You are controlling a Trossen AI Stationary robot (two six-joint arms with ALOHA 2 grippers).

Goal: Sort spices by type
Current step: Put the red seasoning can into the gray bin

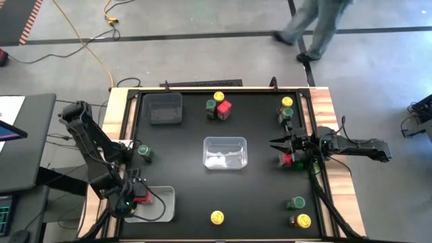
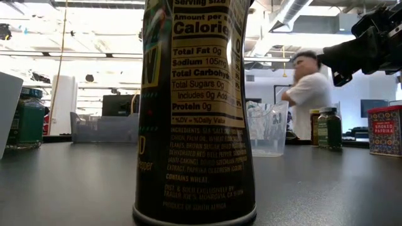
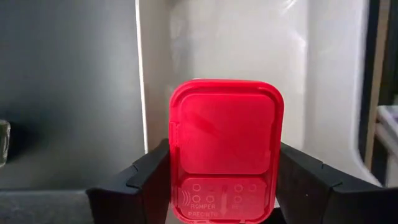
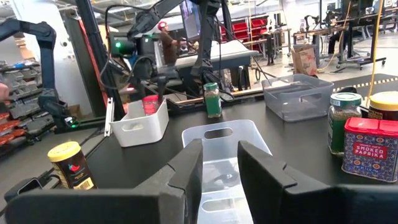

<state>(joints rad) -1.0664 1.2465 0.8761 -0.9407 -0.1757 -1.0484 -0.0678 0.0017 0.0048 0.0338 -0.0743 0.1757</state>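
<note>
My left gripper is shut on a squarish red-topped jar over the white bin at the near-left corner. My right gripper is open, raised at the table's right side, above and beside another red-topped jar that stands on its base. The other jars stand upright on the table. A yellow, a green and a red one are at the far middle. A yellow and a green stand far right. A green jar is at the left. A green and a yellow stand near right. A yellow-lidded jar is near middle. My left gripper pinches the red-topped jar between its two fingers, one on each of two opposite side walls just below the red top. The fingers come from above, pointing down. The jar is upright inside the white bin's outline; whether its base touches the bin floor cannot be seen.
A clear bin sits at the table's centre, straight ahead of my right gripper. A grey bin stands far left. A person walks beyond the far edge. Another person shows in the room behind.
</note>
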